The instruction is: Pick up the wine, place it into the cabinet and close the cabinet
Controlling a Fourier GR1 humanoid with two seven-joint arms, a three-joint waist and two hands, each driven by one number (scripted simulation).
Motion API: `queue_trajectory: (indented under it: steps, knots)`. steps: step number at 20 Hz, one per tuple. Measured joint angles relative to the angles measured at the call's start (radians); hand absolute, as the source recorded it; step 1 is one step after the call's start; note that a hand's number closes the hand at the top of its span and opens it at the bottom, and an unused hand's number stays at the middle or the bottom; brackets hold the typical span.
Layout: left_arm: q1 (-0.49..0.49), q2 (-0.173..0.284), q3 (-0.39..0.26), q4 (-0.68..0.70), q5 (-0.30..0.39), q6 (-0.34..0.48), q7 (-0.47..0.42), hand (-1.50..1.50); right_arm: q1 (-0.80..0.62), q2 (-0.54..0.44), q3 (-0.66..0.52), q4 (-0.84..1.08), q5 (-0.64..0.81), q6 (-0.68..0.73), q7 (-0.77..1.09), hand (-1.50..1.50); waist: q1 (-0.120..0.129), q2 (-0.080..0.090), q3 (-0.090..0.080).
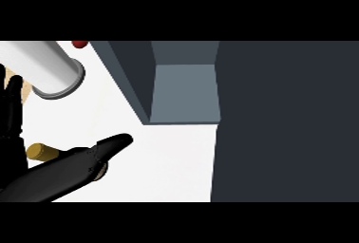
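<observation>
The wine bottle is mostly hidden behind my left thumb at the lower left, tilted, with its narrow neck pointing up and left, away from the cabinet. The cabinet is dark grey and stands open, with a lighter shelf showing inside. Its wide door fills the right side of the view. My left hand rests at the left edge, open, fingers straight up, its thumb reaching across the bottle. I cannot make out my right hand.
A white cylinder with a grey end lies at the upper left. A small gold cylinder is the top of the bottle's neck. A red object peeks in at the top. White counter lies between bottle and cabinet.
</observation>
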Motion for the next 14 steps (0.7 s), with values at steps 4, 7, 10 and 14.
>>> queue_trajectory:
  steps: [4, 7, 10, 14]
  knots:
    - [0.026, 0.037, 0.054, -0.006, 0.011, -0.029, -0.002, -1.50, -0.008, 0.002, -0.002, 0.000, 0.003, -0.007, 0.002, -1.50, 0.001, 0.000, 0.000]
    - [0.045, 0.050, 0.093, -0.005, 0.023, -0.042, -0.010, -1.50, -0.015, 0.005, 0.007, 0.001, 0.005, -0.009, 0.002, -1.50, 0.001, 0.000, 0.000]
    - [0.112, 0.059, 0.122, -0.009, 0.048, -0.039, -0.041, -1.50, -0.010, 0.008, 0.011, 0.003, 0.008, -0.010, -0.008, -1.50, 0.002, 0.001, -0.001]
    - [0.175, 0.071, 0.160, -0.013, 0.096, -0.044, -0.070, -1.50, -0.018, 0.005, 0.005, 0.004, 0.010, -0.006, -0.012, -1.50, 0.003, 0.000, -0.001]
